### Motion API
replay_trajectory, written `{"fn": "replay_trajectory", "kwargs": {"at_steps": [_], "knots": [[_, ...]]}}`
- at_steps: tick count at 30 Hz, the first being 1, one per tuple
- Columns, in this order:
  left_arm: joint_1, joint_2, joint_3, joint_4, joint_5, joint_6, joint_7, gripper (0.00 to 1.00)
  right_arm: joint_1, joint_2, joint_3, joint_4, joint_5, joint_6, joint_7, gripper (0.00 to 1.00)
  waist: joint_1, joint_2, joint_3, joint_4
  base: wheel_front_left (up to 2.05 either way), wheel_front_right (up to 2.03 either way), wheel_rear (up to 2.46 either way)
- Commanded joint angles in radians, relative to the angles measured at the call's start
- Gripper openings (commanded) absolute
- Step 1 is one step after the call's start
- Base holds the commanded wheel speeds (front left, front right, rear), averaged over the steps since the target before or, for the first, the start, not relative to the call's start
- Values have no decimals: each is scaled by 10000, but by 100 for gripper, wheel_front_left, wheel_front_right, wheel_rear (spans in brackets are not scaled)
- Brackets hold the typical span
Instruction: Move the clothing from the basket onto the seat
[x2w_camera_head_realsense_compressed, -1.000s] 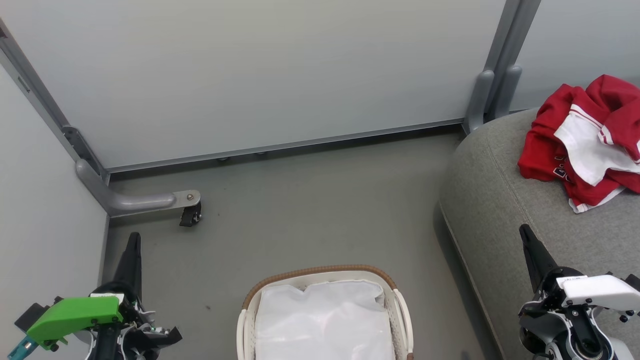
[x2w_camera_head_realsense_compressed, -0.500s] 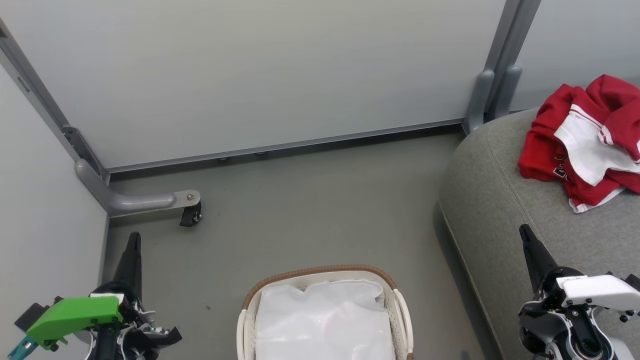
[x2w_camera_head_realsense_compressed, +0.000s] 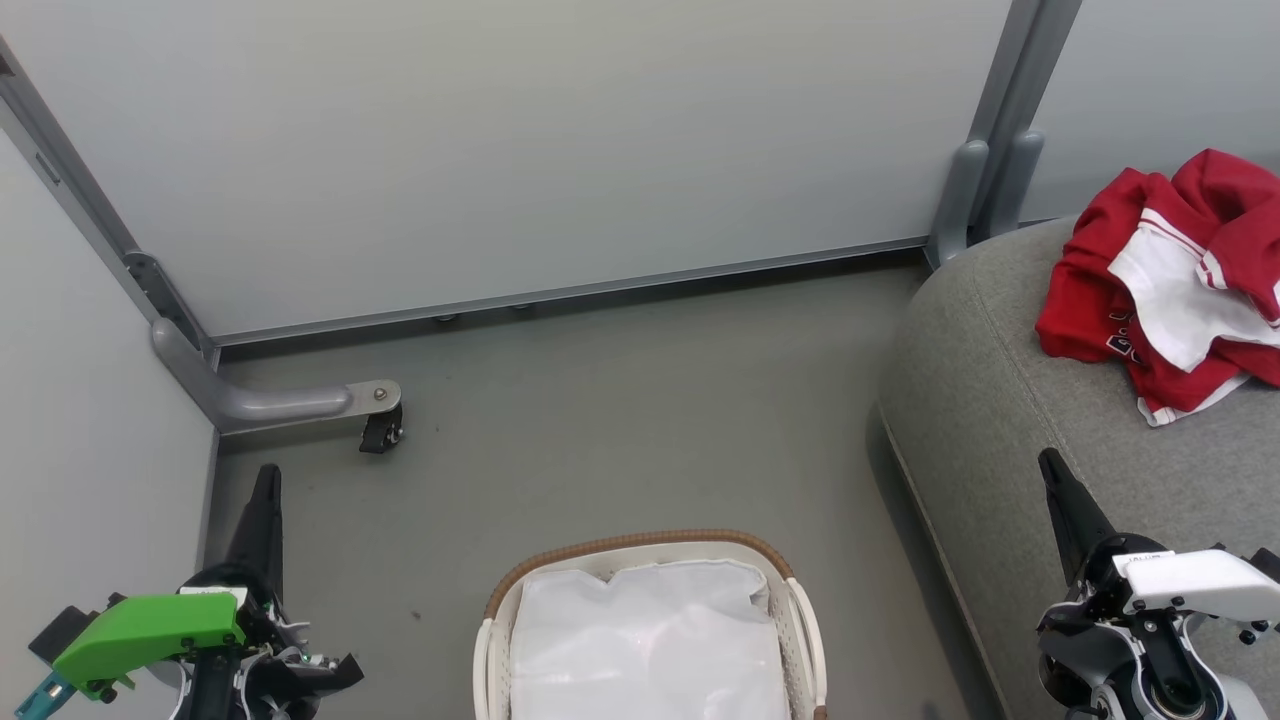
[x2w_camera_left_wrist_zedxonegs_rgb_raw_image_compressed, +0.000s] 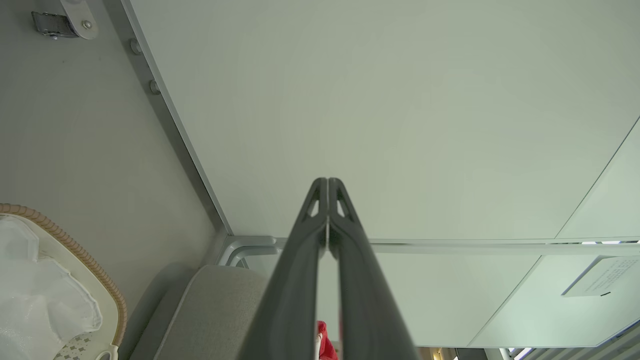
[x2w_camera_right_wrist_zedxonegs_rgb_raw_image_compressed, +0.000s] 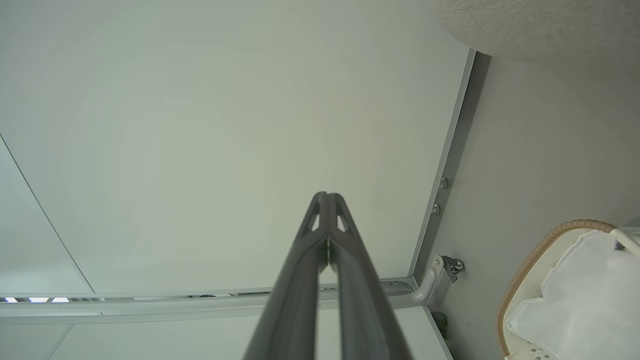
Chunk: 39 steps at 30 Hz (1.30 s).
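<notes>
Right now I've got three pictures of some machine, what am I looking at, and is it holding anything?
It is a two-armed robot. One picture comes from a camera on its head, looking down; the other two come from its wrists, looking along each pair of dark fingers. The left gripper and right gripper are both shut and hold nothing. On the floor stands a white basket with its liner inside. The red and white clothing lies on the grey seat at the right.

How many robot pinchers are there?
2. The left gripper is at the lower left above the floor, the right gripper at the lower right by the seat; both shut.
</notes>
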Motion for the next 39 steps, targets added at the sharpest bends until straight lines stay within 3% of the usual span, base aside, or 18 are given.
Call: {"fn": "replay_trajectory", "kwargs": {"at_steps": [1, 39], "knots": [[-102, 18, 35, -14, 23, -47, 6, 0, -88, -60, -20, -43, 31, -7, 31, 0, 0, 0, 0, 0, 0, 0, 0], [-105, 0, 52, -14, 45, -48, 31, 0, -88, -60, -18, -43, 32, -5, 30, 0, 0, 0, 0, 0, 0, 0, 0]]}}
